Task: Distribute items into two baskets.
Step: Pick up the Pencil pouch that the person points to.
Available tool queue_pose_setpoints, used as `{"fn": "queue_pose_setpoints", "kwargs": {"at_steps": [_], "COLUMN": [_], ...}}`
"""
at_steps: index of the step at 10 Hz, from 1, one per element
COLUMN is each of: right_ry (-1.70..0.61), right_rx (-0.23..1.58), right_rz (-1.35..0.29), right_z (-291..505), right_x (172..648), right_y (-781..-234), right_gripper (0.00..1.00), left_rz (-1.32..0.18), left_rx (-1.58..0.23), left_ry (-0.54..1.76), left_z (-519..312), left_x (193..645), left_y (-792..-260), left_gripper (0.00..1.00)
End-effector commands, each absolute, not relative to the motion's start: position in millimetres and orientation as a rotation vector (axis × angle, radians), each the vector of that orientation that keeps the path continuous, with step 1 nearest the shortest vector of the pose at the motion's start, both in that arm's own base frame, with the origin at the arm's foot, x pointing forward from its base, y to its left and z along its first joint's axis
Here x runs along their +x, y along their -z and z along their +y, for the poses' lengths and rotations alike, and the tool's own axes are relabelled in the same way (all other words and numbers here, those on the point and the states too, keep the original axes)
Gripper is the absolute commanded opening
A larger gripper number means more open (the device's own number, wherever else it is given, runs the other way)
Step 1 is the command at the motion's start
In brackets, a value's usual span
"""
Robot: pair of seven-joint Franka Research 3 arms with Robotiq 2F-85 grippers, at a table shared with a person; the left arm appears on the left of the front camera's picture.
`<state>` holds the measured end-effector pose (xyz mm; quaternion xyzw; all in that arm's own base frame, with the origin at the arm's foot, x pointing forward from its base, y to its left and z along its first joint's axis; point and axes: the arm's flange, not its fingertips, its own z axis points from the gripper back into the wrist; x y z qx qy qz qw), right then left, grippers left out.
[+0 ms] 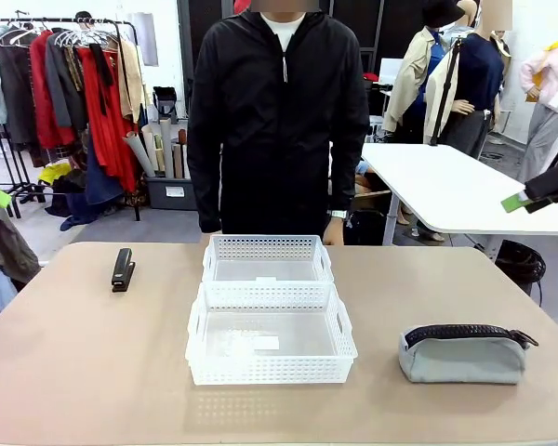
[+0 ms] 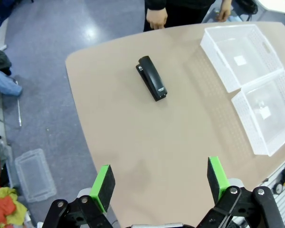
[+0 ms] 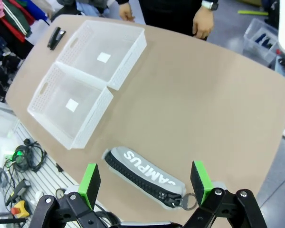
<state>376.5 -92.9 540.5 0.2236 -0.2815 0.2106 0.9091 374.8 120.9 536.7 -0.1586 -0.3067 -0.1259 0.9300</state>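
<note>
- Hovering spread wide, my left gripper (image 2: 160, 179) looks at the stapler (image 2: 152, 78)
- My right gripper (image 3: 145, 180), equally wide, hangs over the pouch (image 3: 137, 167); its wrist view reads "CAMPUS"
- Both baskets (image 1: 270, 373) touch, between stapler and pouch

Baskets (image 1: 270, 307) white perforated plastic; pouch (image 1: 463, 354) grey cloth; stapler (image 1: 123, 269) glossy black.

Centred on the table (image 1: 74, 372), the near basket (image 1: 271, 370), long side toward the robot. Directly behind it, rim against rim, the far basket (image 1: 268, 246). Well left of the near basket and farther back, level with the far one, the stapler (image 1: 123, 269), lying flat, lengthwise toward the robot. Right of the near basket, apart from it, the pouch (image 1: 462, 358), zipper uppermost. Beyond, at the far edge, in line with the near basket, a person (image 1: 277, 121) standing.
</note>
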Motion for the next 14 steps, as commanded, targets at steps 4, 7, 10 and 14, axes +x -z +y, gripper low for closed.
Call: {"fn": "queue_pose_setpoints", "kwargs": {"at_steps": [4, 7, 10, 14], "right_ry": [-0.477, -0.472, -0.468, -0.442], "right_rx": [0.55, 0.562, 0.581, 0.574], "right_rz": [-0.594, -0.6, -0.605, -0.589], "right_z": [-136, -150, -151, -148], "right_x": [376, 372, 373, 369], "right_y": [-538, -534, -534, -531], "right_gripper": [1.0, 1.0, 1.0, 1.0], "left_rz": [-0.663, -0.663, -0.665, -0.689], "left_rx": [-0.411, -0.417, -0.431, -0.426], "left_ry": [0.26, 0.269, 0.28, 0.292], "left_z": [138, 140, 135, 131], "left_x": [381, 380, 384, 384], "left_y": [-530, -532, -532, -538], "left_gripper": [1.0, 1.0, 1.0, 1.0]}}
